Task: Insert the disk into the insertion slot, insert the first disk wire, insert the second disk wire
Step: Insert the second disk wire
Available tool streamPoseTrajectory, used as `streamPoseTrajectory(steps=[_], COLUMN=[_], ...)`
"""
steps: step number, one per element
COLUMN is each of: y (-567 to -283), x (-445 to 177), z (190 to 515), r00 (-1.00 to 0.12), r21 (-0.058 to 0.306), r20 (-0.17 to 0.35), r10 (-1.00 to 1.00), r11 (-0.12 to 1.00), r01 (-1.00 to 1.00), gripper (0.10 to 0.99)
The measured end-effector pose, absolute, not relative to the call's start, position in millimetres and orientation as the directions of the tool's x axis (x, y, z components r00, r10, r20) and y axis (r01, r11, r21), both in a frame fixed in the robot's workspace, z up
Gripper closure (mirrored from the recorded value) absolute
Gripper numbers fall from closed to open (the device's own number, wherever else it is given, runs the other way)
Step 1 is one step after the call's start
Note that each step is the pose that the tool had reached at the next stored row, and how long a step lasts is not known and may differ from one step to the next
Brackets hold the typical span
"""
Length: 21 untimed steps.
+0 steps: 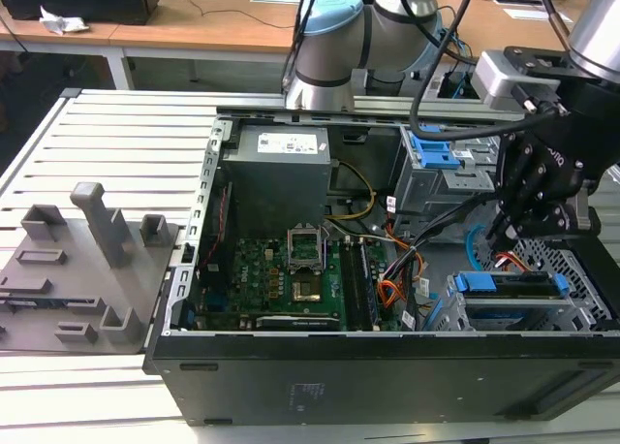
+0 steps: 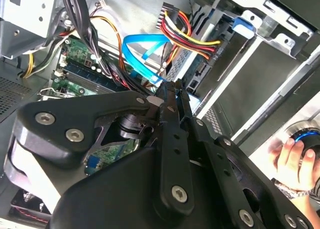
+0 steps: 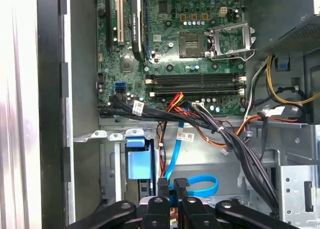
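Observation:
The disk [image 1: 509, 283], silver-grey in its bright blue bracket, lies in the insertion slot [image 1: 586, 284], the low perforated cage at the exterior view's right of the open computer case. My black gripper [image 1: 499, 238] hangs just above its inner end. In both wrist views the fingers [image 2: 167, 119] stand nearly together. They pinch the end of the second disk wire [image 2: 145, 51], whose light-blue loop [image 3: 200, 184] curls beside the fingertips [image 3: 181, 183]. The first disk wire [image 2: 192, 36], a red and orange bundle, runs toward the disk's end; whether its plug is seated is hidden.
The motherboard [image 1: 281, 269] and the power supply [image 1: 281, 173] fill the case's other half. A taller cage with a blue latch [image 1: 436, 158] stands behind the gripper. A black cable bundle [image 3: 235, 139] crosses the case. A grey fixture plate [image 1: 77, 260] lies outside. A person's hand [image 2: 295, 156] rests nearby.

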<state>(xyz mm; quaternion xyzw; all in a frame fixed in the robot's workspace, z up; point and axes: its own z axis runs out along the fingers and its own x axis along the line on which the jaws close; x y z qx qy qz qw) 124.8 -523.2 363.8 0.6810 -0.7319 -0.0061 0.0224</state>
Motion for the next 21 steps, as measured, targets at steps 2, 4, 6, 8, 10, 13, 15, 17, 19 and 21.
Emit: streamPoseTrajectory(steps=[2, 4, 6, 8, 10, 13, 15, 17, 19, 21], y=[-525, -529, -531, -533, -536, -539, -540, -542, -543, -544], x=[125, 125, 125, 125, 125, 125, 125, 125, 125, 125], z=[364, 364, 364, 364, 363, 363, 363, 362, 361, 360], r00=[-0.072, -0.071, -0.072, -0.072, -0.072, -0.072, -0.072, -0.071, -0.071, -0.071], r21=[0.04, 0.039, 0.039, 0.039, 0.039, 0.039, 0.039, 0.039, 0.039, 0.039], r20=[0.024, 0.024, 0.024, 0.024, 0.024, 0.024, 0.024, 0.024, 0.024, 0.024], r10=[-0.997, -0.997, -0.997, -0.997, -0.997, -0.997, -0.997, -0.997, -0.997, -0.997], r11=[0.072, 0.072, 0.072, 0.072, 0.072, 0.072, 0.072, 0.072, 0.072, 0.072], r01=[-0.997, -0.997, -0.997, -0.997, -0.997, -0.997, -0.997, -0.997, -0.997, -0.997], gripper=[0.925, 0.925, 0.925, 0.925, 0.925, 0.925, 0.925, 0.925, 0.925, 0.925])
